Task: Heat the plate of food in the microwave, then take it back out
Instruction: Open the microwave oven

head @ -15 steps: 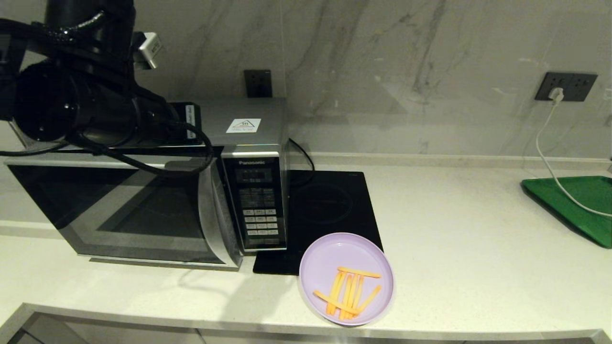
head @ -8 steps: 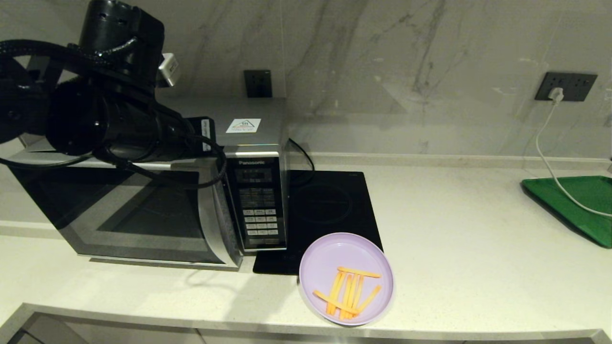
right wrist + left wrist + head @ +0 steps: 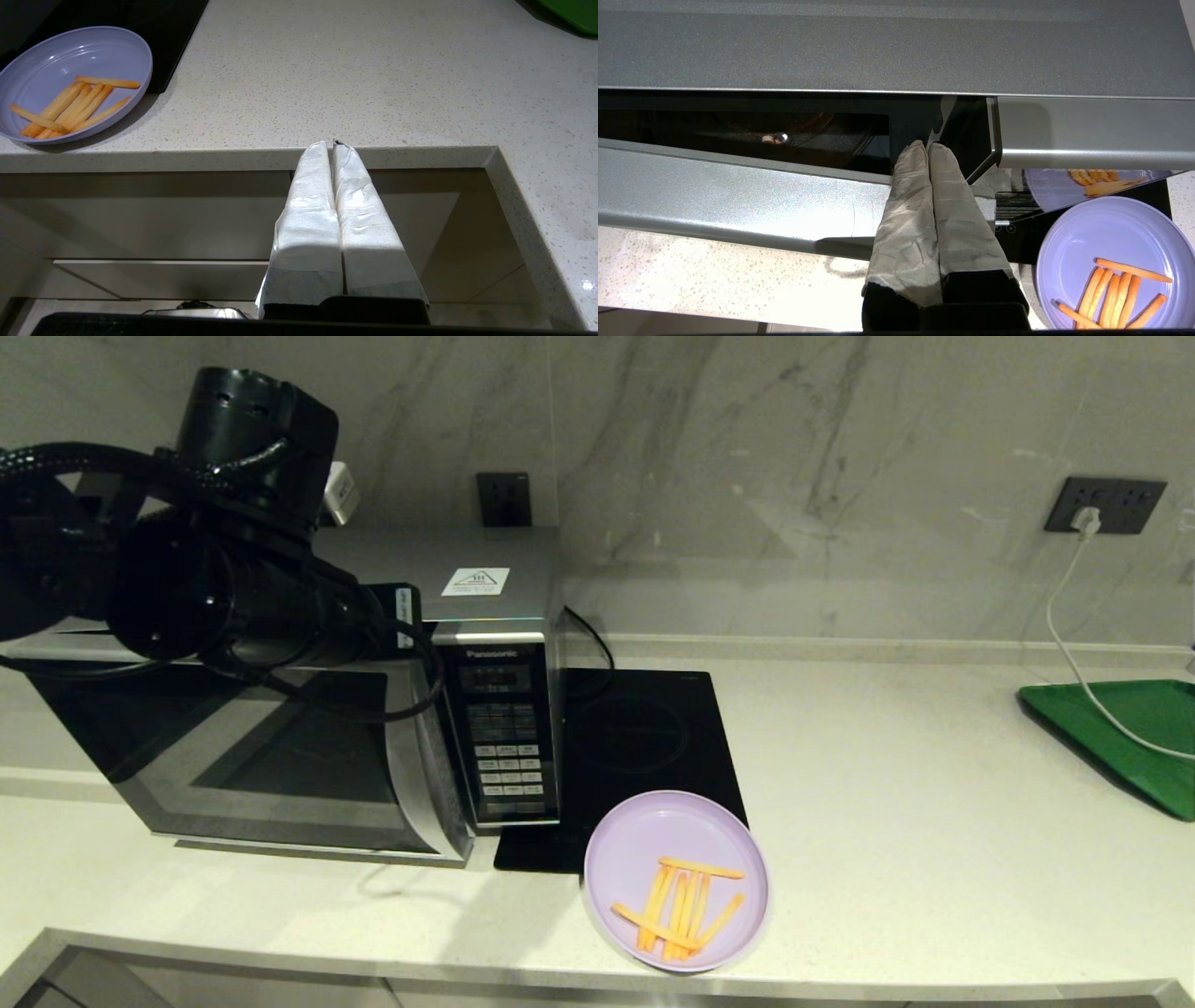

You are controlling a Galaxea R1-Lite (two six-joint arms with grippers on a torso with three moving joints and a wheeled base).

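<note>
The silver-grey microwave point(image 3: 485, 607) stands at the left of the counter with its dark glass door point(image 3: 261, 756) ajar. My left arm point(image 3: 233, 607) reaches over its top. My left gripper point(image 3: 928, 144) is shut, its cloth-covered fingertips pushed into the gap between the door's top corner point(image 3: 878, 196) and the microwave's body point(image 3: 1087, 135), holding nothing. The plate of food point(image 3: 644, 835), lilac with orange fries point(image 3: 681, 905), sits near the counter's front edge, to the right of the microwave; it also shows in both wrist views, plate point(image 3: 1083, 233) and plate point(image 3: 56, 56). My right gripper point(image 3: 332, 143) hangs shut and empty below the counter's front edge.
A flat black induction hob point(image 3: 644, 737) lies between the microwave and the plate, whose far rim overlaps it. A green tray point(image 3: 1130, 737) sits at the far right with a white cable point(image 3: 1064, 644) running from a wall socket across it.
My left arm has lowered its gripper a little at the door's free corner. The door, the plate and the right arm have not moved.
</note>
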